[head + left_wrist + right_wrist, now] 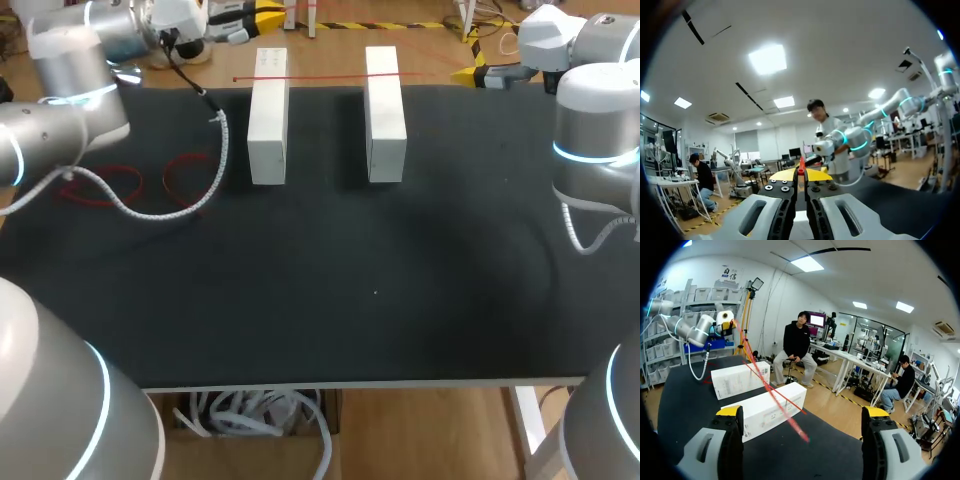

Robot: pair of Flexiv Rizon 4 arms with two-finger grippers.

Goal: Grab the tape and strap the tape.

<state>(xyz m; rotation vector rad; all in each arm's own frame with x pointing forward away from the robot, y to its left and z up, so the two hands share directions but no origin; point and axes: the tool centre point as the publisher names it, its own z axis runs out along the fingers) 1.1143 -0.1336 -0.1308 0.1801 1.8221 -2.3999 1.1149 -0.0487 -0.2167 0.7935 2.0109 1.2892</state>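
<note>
A thin red tape (330,75) is stretched over the far ends of two white boxes (268,120), which stand side by side on the black table (350,280). Its long axis runs side to side across the table, at right angles to the boxes' own length. In the left wrist view the left gripper (801,175) is clenched on the tape: the two yellow tips press together with the red strip pinched between them, and a short piece sticks up ahead of the fingers. In the right wrist view the tape slants from the left gripper, over the two boxes, toward the right gripper (802,412). It ends in the gap between the right gripper's fingers, which are spread wide and released, and it touches neither finger. On the table's left part, well apart from the boxes, lie thin red loops (100,187), and a white coiled cable (215,160) from the left arm curves past them.
</note>
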